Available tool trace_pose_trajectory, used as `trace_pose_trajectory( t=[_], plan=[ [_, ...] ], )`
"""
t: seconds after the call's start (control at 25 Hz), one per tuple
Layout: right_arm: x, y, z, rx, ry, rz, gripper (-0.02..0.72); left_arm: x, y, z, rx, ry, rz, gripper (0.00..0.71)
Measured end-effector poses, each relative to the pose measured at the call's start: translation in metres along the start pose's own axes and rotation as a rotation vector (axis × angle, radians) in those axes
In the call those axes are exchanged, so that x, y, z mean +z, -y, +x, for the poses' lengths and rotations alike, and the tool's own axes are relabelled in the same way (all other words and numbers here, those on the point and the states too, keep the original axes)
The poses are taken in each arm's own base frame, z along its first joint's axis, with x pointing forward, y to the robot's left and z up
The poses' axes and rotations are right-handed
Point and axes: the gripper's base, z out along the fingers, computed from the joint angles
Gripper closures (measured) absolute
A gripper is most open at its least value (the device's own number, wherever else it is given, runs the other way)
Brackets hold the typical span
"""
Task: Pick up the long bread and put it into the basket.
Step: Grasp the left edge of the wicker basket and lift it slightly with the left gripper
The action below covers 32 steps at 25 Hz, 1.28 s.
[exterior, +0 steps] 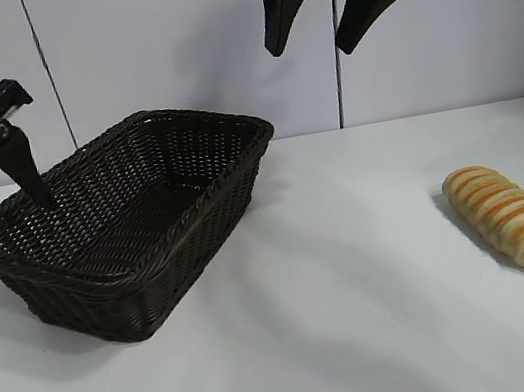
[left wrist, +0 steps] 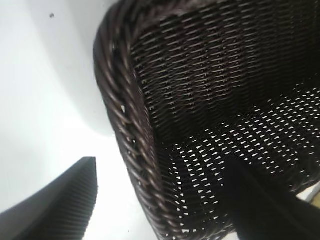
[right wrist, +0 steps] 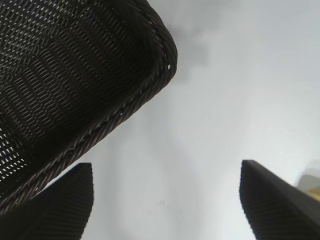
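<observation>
The long bread (exterior: 512,215), golden-yellow with orange-brown ridges, lies on the white table at the right, far from the basket. The dark brown wicker basket (exterior: 129,219) stands at the left and is empty. My right gripper (exterior: 311,50) hangs open and empty high above the table, behind the basket's far right corner; in the right wrist view (right wrist: 167,200) it is over bare table next to the basket's rim (right wrist: 120,112). My left gripper (exterior: 18,239) is open and straddles the basket's left rim (left wrist: 125,115), one finger inside and one outside, in the left wrist view (left wrist: 165,200).
The white table (exterior: 365,320) stretches between the basket and the bread. A pale wall with vertical seams stands behind.
</observation>
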Motion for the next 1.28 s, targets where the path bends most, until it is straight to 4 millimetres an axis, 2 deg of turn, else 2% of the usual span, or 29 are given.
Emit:
trace_pose_trajectory(
  t=[0.32, 0.4, 0.64, 0.76, 1.04, 1.28],
  plan=[
    [0.0, 0.0, 0.0, 0.0, 0.0, 0.0, 0.125, 0.033, -0.004, -0.008, -0.021, 0.011, -0.029, 0.2],
    [0.0, 0.0, 0.0, 0.0, -0.001, 0.0, 0.125, 0.035, -0.004, -0.009, -0.023, 0.012, -0.03, 0.234],
    [0.0, 0.0, 0.0, 0.0, -0.001, 0.0, 0.125, 0.035, -0.004, -0.009, -0.025, 0.013, -0.03, 0.526],
    [0.0, 0.0, 0.0, 0.0, -0.001, 0.0, 0.125, 0.035, -0.003, -0.01, -0.039, 0.023, -0.017, 0.612],
    [0.0, 0.0, 0.0, 0.0, -0.001, 0.0, 0.125, 0.033, -0.004, -0.008, -0.039, 0.008, -0.027, 0.612],
    [0.0, 0.0, 0.0, 0.0, -0.001, 0.0, 0.125, 0.01, -0.008, -0.012, -0.027, -0.009, -0.031, 0.612]
  ],
)
